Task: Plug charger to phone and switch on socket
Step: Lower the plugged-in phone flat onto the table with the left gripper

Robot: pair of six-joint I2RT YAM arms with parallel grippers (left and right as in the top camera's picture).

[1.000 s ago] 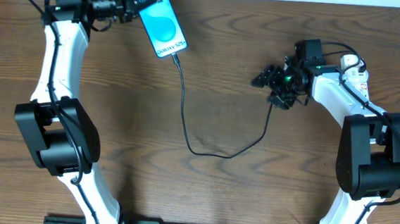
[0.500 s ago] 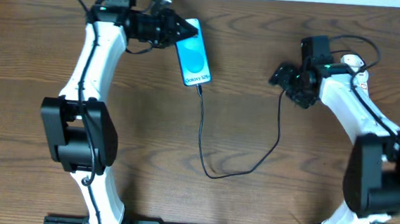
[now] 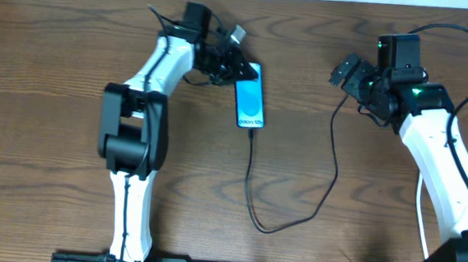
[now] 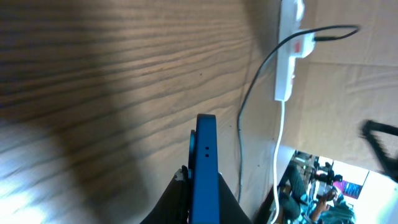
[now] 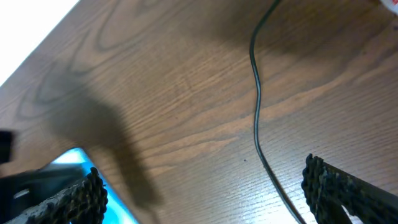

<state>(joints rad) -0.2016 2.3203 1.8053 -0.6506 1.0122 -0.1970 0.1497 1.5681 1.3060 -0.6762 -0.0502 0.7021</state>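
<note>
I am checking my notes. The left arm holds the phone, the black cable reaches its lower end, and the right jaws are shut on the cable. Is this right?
Not quite: the right jaws stand wide open, holding nothing; the cable lies on the table below them. The right wrist view shows it.

brown wood-grain table. black charger cable lies slack on it, a u-shaped loop across the middle. white socket strip lies flat on the wood, white cord running off its end.
</note>
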